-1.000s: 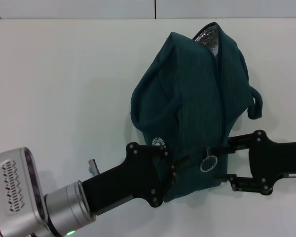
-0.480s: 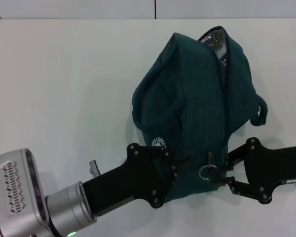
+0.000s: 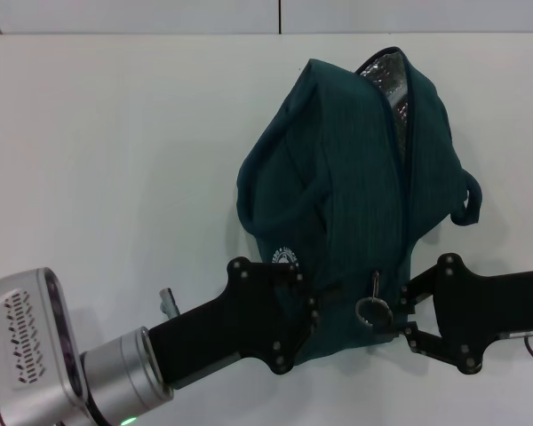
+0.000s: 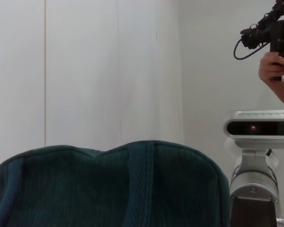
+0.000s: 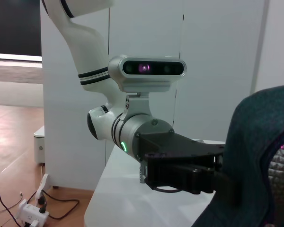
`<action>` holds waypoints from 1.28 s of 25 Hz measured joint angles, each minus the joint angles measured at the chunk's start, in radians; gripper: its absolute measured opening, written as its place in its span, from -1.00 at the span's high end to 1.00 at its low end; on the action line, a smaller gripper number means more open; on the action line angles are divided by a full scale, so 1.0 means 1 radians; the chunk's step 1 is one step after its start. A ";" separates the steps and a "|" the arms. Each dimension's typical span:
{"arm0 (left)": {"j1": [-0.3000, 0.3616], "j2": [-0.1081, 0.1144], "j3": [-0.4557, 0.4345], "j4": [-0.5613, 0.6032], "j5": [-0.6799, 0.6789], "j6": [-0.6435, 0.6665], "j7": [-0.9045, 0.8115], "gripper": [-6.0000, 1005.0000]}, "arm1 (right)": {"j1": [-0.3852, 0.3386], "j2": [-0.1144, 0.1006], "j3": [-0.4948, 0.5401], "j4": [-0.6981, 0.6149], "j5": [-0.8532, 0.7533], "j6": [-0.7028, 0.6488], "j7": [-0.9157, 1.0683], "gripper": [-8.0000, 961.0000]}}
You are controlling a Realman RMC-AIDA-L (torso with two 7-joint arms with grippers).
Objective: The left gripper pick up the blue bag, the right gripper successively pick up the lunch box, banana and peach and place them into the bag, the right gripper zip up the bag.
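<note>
Nearest the robot: left claw (image 3: 313, 312), clamped on the blue bag's (image 3: 355, 204) lower edge, steadying it for zipping. Beside it: right claw (image 3: 393, 318), closing on the zipper's ring pull (image 3: 370, 310). Beyond: bag upright on white counter (image 3: 115, 160), far end unzipped, silver lining showing.

The left claw (image 3: 313, 306) buries its fingertips in the blue bag (image 3: 355, 204), so the grip itself is out of sight. The right claw (image 3: 398, 315) sits at the zipper ring (image 3: 370, 309), contact too small to read. Inside the bag, only a sliver of silver lining (image 3: 384, 78) shows; the contents stay hidden. The left wrist view cuts the bag off at the bottom edge.
</note>
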 joint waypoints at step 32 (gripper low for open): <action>-0.008 0.005 0.002 -0.010 -0.001 -0.001 0.034 0.75 | -0.073 0.008 -0.003 0.055 0.325 -0.016 -0.430 0.95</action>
